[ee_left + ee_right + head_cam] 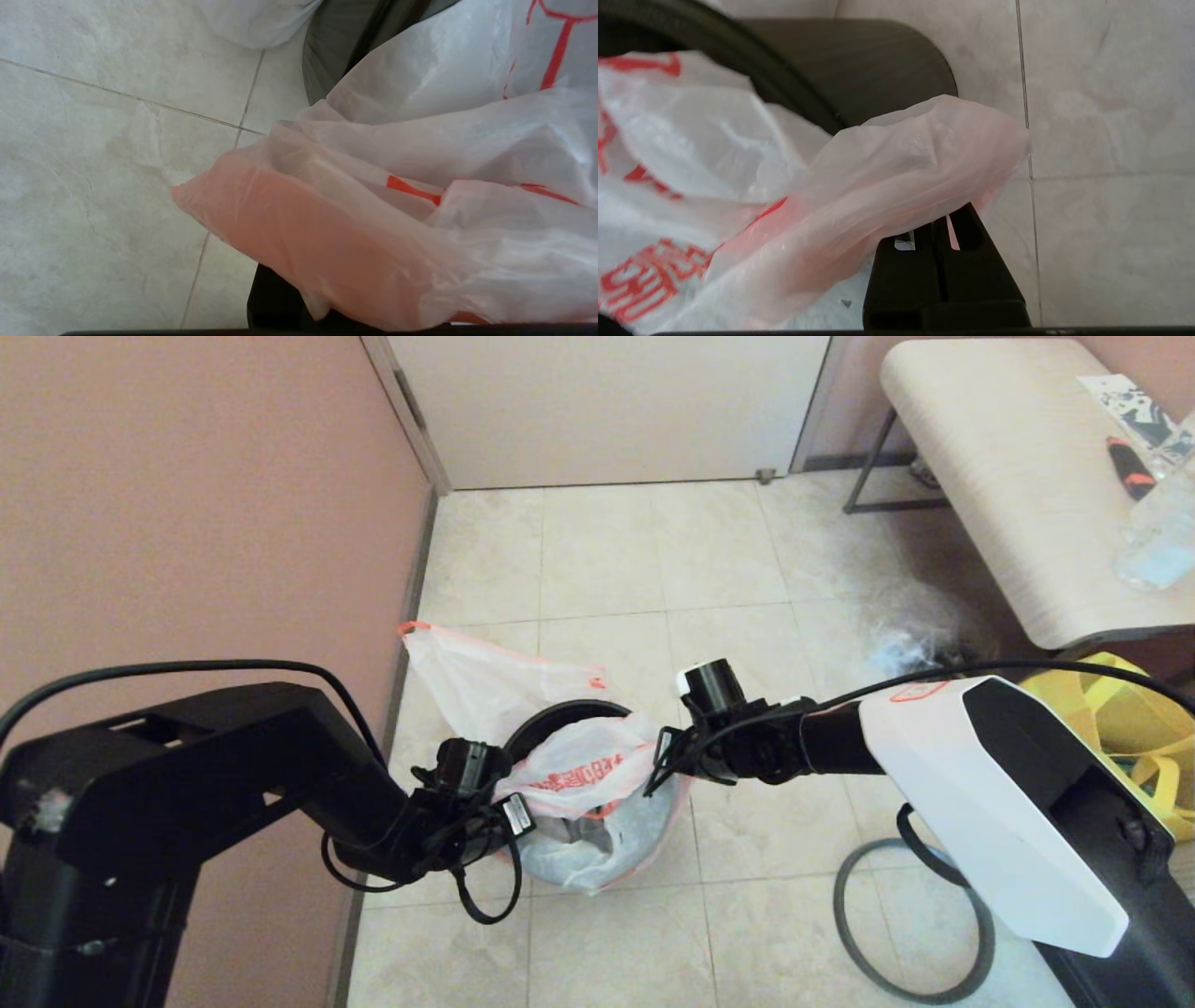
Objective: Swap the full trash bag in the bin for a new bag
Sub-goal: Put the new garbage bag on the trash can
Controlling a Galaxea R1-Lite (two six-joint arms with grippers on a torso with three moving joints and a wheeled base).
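With both the left gripper [509, 807] and the right gripper [658, 767] clenched on the full bag [583, 770], you are pulling its mouth off the bin's rim: be keeping tension even and level.

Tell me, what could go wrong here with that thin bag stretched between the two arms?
The full bag is thin film pinched by the left gripper and right gripper; pulling apart might tear it. It only partly covers the bin, so an edge could slip off. The loose hoop still lies on the floor.
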